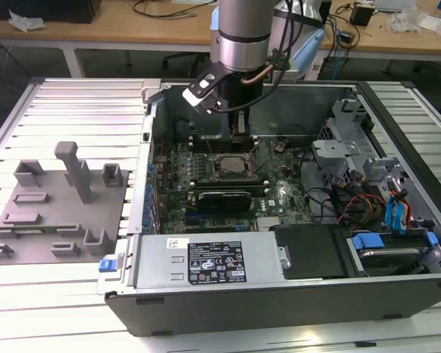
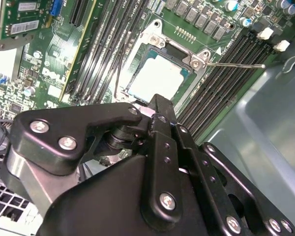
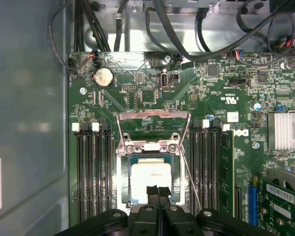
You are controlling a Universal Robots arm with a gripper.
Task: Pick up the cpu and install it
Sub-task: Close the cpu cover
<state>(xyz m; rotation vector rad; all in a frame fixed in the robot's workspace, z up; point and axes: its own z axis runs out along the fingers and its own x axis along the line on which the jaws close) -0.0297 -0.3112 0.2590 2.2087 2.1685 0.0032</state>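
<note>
Cpu (image 3: 152, 174): flat in the socket (image 3: 123, 167), mid-motherboard (image 3: 137, 93), silver top up.
Claw (image 3: 157, 191): clenched, tips together, holding nothing, just over the cpu's edge; contact unclear.
Socket lid (image 3: 152, 118): flipped open, beside the cpu.
Case (image 1: 279, 305): open on the desk (image 1: 59, 309).
Grey blocks (image 1: 66, 198): outside the case, at the exterior view's left.

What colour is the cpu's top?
The cpu top is silver-white, clearest in the first wrist view.
</note>
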